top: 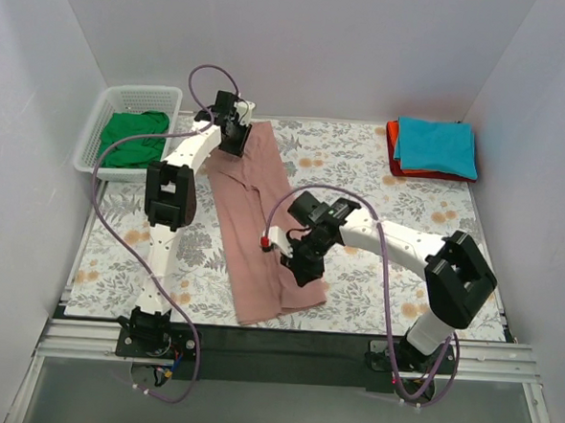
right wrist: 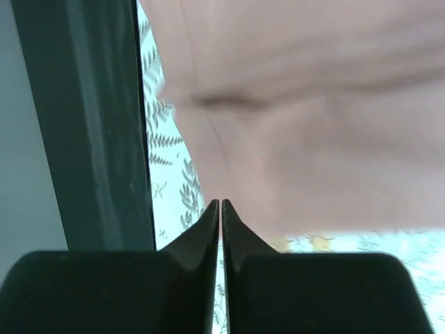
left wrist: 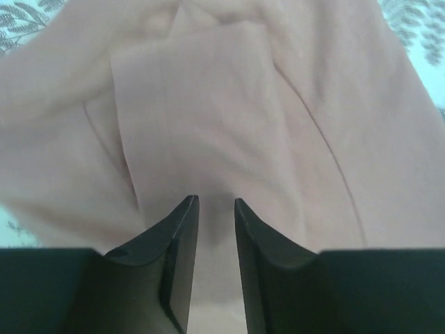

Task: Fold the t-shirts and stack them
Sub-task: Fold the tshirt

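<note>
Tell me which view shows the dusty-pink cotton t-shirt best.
The top external view: the whole dusty-pink cotton t-shirt lies in frame. The left wrist view shows only its folds close up, the right wrist view a blurred edge.

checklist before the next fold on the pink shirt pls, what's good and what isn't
1. Pink t-shirt folded lengthwise into a long strip: ok.
2. Strip lying flat: not ok, its far end is rumpled.
3. Left end effector gripping the far end: no. The fingers stand a narrow gap apart over the cloth.
4. Right end effector shut at the near corner: ok. Whether it pinches the hem: cannot tell.
5. Stack at the far right, teal t-shirt on red-orange t-shirt, clear of both arms: ok.
6. Green t-shirt waiting in the basket: ok.
</note>
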`<state>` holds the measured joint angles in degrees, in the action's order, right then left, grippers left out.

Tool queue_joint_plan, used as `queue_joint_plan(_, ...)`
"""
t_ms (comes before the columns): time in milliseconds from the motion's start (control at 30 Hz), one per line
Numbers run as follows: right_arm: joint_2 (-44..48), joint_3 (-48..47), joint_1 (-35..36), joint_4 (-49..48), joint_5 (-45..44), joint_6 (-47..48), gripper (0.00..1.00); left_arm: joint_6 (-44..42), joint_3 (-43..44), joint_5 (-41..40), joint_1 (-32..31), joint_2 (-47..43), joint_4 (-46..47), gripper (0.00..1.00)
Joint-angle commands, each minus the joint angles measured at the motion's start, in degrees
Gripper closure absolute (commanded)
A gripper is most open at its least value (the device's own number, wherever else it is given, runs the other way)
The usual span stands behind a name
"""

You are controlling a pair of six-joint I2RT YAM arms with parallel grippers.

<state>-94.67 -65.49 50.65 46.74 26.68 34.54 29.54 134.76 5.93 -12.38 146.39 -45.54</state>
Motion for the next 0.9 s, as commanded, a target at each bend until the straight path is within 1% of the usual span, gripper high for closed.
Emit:
queue_joint_plan(0,3.01,-7.01,-4.24,3.36,7.43,-5.36,0.91,-0.89,-14.13,-1.89,-1.68,-17.24,12.73,0.72)
queue_joint_plan(33,3.0,-7.36,-5.03,3.01,6.38,-5.1,0.91,-0.54,-17.48,-0.76,-1.68,-22.15,14.32,0.72)
queue_joint_plan(67,2.48,-7.11,-6.08,1.44,5.24,-5.1,0.91,-0.01,-22.47,-0.4,-1.68,-24.37,15.64,0.72)
queue_joint_plan(167,-1.12,-7.45,-7.59,-2.16,1.8,-6.85,0.91,2.8,-27.77,1.44,-1.68,-28.86,14.87,0.75)
queue_joint_plan(200,-3.04,-7.72,-7.67,-3.4,1.1,-7.64,0.91,4.89,-29.01,1.45,-1.68,-29.4,14.52,0.76)
queue_joint_plan(300,-6.82,-9.47,-7.67,-8.06,-0.22,-10.37,0.91,7.62,-32.35,2.68,-1.59,-30.37,11.8,0.84)
queue_joint_plan(400,-10.34,-11.93,-7.59,-10.79,1.61,-13.44,0.91,9.21,-34.99,2.15,-1.42,-29.85,10.65,0.93)
queue_joint_plan(433,-10.88,-12.11,-7.5,-12.27,2.15,-14.15,0.91,9.66,-35.53,2.06,-1.33,-29.76,10.73,0.93)
queue_joint_plan(567,-12.73,-10.45,-6.71,-15.27,4.25,-16.87,0.91,11.33,-34.48,3.12,-0.63,-26.51,10.74,0.95)
queue_joint_plan(633,-13.78,-7.73,-6.45,-16.06,5.49,-18.36,0.91,11.16,-31.85,3.73,-0.54,-23.1,10.04,0.95)
queue_joint_plan(733,-13.87,-3.7,-6.27,-18.69,5.05,-19.77,0.91,10.72,-27.64,6.1,-0.54,-17.74,7.75,0.95)
queue_joint_plan(767,-13.52,-2.81,-6.36,-19.05,5.05,-19.95,0.92,10.28,-26.66,6.72,-0.62,-16.24,6.18,0.96)
queue_joint_plan(833,-12.82,-1.4,-6.27,-19.14,5.84,-20.83,0.92,10.27,-25.6,9.34,-0.89,-13.69,5.72,0.96)
queue_joint_plan(867,-12.21,-1.04,-6.27,-18.97,6.28,-21.01,0.92,10.27,-24.82,9.36,-1.24,-12.89,5.9,0.96)
